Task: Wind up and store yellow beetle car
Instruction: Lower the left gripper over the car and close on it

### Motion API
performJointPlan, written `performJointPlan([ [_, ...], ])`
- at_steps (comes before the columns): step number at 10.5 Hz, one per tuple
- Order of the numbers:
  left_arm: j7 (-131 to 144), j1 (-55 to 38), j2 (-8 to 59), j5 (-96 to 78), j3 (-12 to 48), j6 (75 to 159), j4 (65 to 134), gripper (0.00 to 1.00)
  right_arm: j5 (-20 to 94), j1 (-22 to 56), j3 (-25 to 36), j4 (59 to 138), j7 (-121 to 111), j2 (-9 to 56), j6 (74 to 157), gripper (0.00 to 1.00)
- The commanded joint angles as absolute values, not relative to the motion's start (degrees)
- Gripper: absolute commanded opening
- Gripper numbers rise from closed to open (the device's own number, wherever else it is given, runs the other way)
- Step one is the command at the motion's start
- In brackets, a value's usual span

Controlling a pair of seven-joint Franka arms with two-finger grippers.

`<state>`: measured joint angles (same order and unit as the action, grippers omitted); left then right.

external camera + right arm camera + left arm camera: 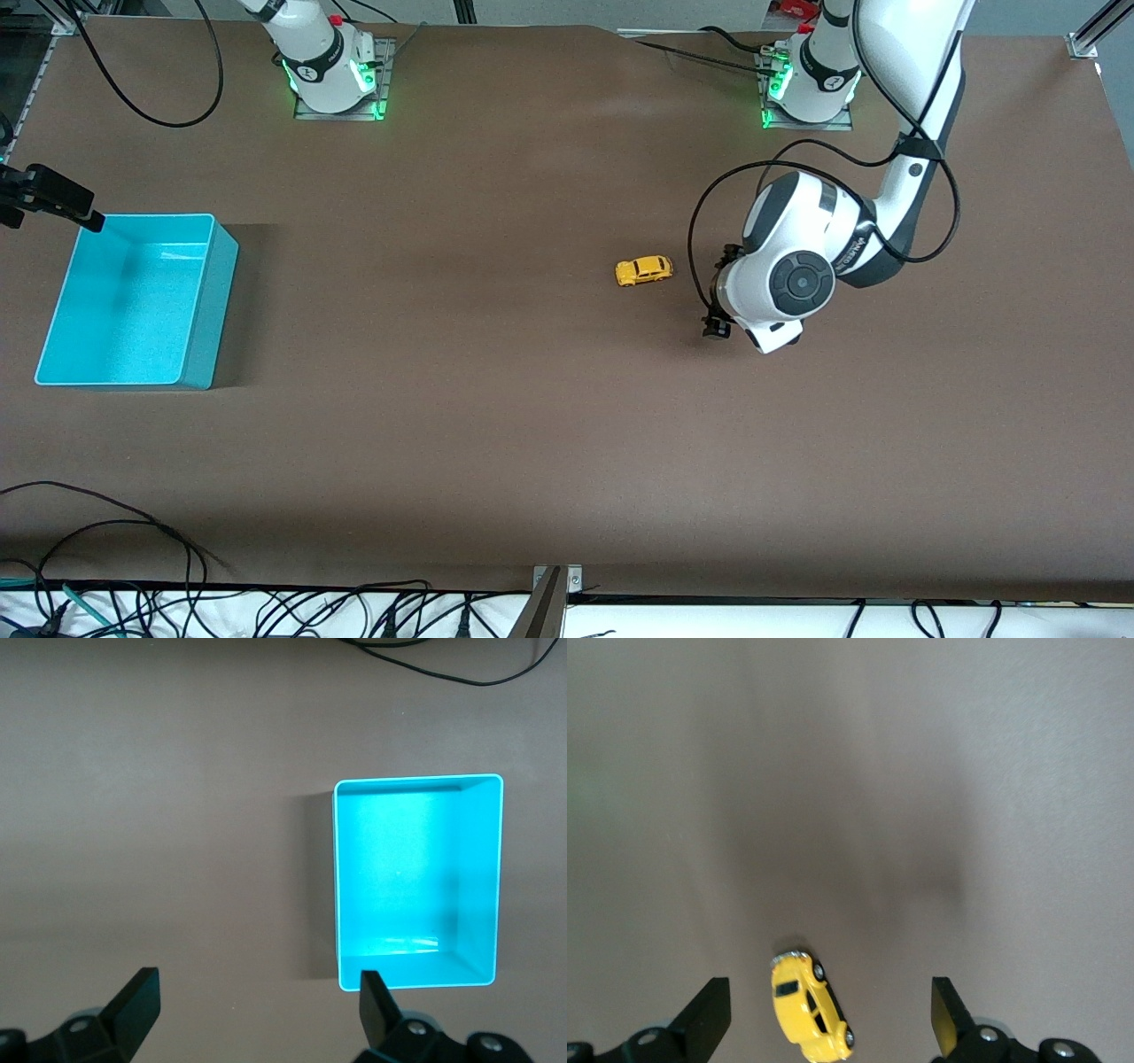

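Observation:
The yellow beetle car [644, 270] stands on its wheels on the brown table, toward the left arm's end. My left gripper [721, 294] is open, just off the car on the side of the left arm's end. In the left wrist view the car [811, 1008] lies between the open fingers [709, 1014], touching neither. The turquoise bin [133, 292] is empty at the right arm's end. My right gripper [53, 206] hangs open and empty over the bin's farther corner; the right wrist view shows the bin [407, 877] from above past that gripper [257, 992].
Black cables [115, 540] loop along the table edge nearest the front camera, and another cable [142, 97] lies near the right arm's base. The left arm's own cable [700, 230] loops beside its wrist.

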<state>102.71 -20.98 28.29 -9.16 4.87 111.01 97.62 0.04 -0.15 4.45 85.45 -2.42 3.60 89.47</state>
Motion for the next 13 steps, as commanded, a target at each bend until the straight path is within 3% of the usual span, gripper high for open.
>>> performJointPlan([
  [1,111.2,-27.0,28.5,-10.5,4.6,117.0,100.9,0.99,0.7,-0.4,4.2,84.4,-2.3,3.9,89.1,1.0],
  [7,113.8,-33.8,29.2,-10.1,6.0,129.4,111.4,0.98,0.7,-0.4,4.2,84.4,-2.3,3.9,89.1,1.0],
  [13,113.4,-29.6,29.5,-7.6,6.2,130.1,111.4,0.99,0.7,-0.4,4.2,84.4,-2.3,3.9,89.1,1.0],
])
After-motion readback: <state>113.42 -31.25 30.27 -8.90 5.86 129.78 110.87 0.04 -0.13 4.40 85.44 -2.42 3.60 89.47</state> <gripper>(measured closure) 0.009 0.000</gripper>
